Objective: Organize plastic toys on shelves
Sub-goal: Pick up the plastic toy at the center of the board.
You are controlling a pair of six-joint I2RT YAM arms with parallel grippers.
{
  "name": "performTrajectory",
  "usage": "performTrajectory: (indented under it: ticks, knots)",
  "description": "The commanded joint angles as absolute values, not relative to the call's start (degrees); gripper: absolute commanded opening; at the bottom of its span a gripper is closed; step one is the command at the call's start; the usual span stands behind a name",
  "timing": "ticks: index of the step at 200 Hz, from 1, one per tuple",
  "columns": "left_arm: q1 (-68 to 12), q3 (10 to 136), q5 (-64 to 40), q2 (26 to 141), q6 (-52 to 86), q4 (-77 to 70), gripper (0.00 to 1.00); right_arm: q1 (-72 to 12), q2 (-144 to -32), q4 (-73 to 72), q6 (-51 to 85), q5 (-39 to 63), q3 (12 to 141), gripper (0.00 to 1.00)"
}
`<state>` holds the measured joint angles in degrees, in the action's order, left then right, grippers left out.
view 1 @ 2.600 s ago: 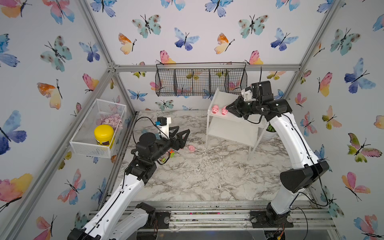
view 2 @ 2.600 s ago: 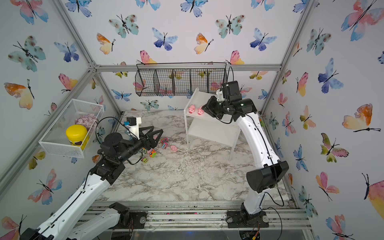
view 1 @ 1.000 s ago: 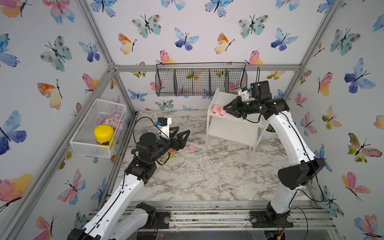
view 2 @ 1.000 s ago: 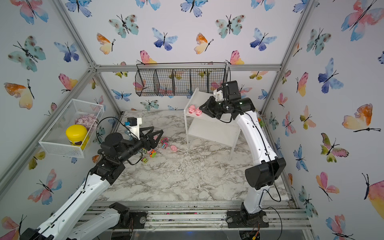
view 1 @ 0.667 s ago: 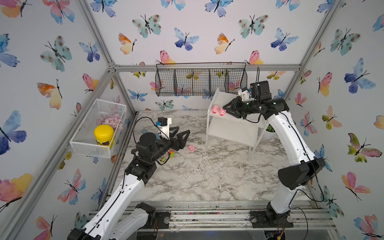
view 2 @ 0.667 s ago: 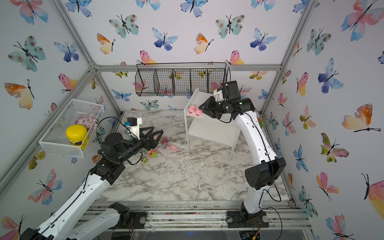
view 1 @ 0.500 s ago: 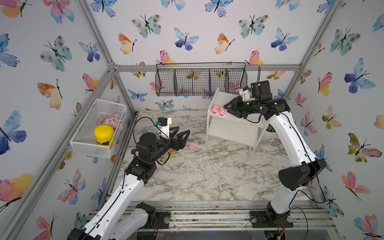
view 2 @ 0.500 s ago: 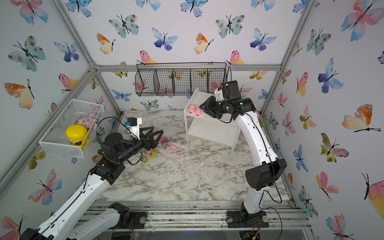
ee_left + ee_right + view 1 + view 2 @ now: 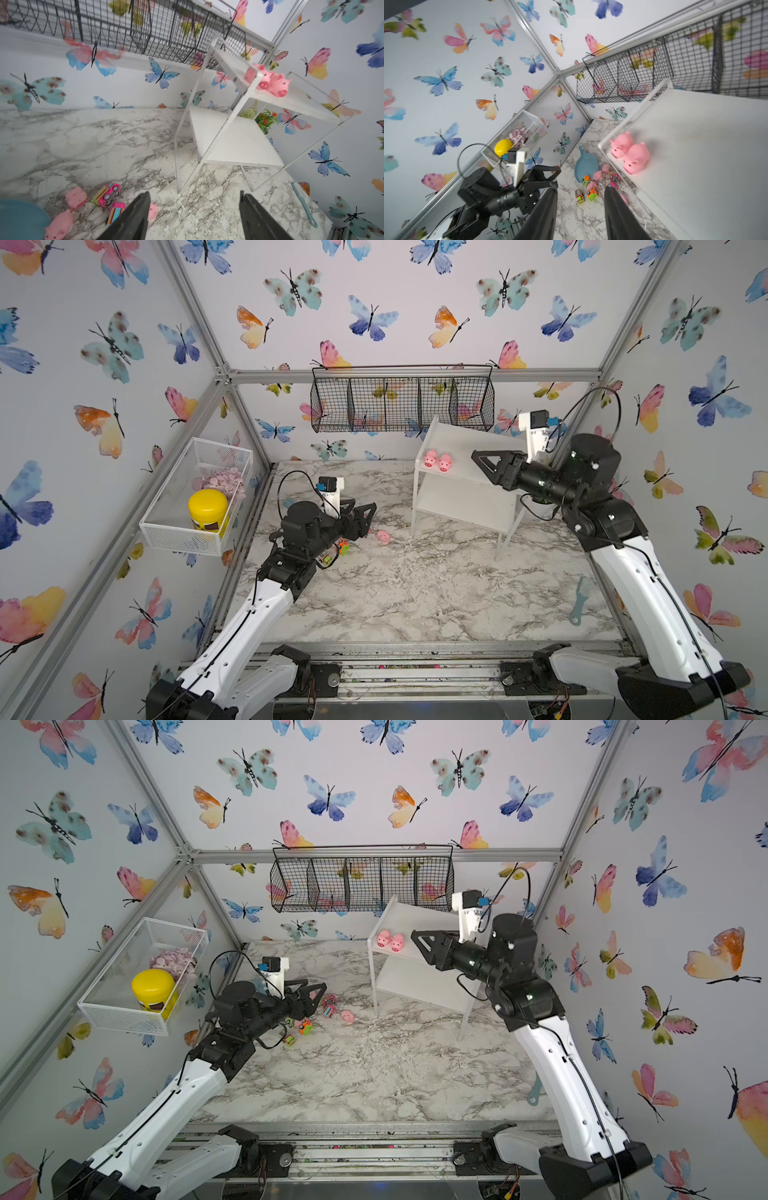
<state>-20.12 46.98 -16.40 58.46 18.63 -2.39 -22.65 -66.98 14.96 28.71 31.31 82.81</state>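
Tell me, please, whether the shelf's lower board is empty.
Empty: the lower board shows only bare white; two pigs stand on the top board.

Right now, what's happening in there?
Two pigs sit side by side on the top level of the shelf. The right gripper hangs next to them, open and empty. The left gripper is also open and empty, well above the table, where the other pigs and the trucks lie scattered near a blue dish. The lower board holds nothing that I can see.
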Motion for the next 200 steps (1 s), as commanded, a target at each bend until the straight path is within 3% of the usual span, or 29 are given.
performTrajectory:
  ticks: [1,63,82,93,113,200]
  knots:
    - [-18.56,45.41,-19.16,61.31,22.33,1.00,0.72,-28.28,-64.47,-0.83,21.98,33.37,74.27,0.43]
    - [-17.84,45.52,-21.85,73.93,22.87,5.43,0.68,-54.66,-62.44,2.51,1.57,12.40,61.91,0.45]
    - [-17.84,48.18,-24.34,80.10,23.94,7.01,0.63,-55.20,-62.50,1.15,3.68,11.61,59.67,0.44]
    - [-17.90,49.86,-25.81,84.13,26.08,6.99,0.53,-55.27,-62.15,0.05,4.61,10.57,58.35,0.44]
    - [-18.40,51.85,-26.54,90.71,29.35,5.41,0.44,-55.26,-61.95,-0.05,4.48,8.62,56.84,0.44]
    - [-20.76,58.03,-20.54,102.90,34.96,0.14,0.47,-55.20,-60.03,-1.58,6.24,5.39,53.44,0.46]
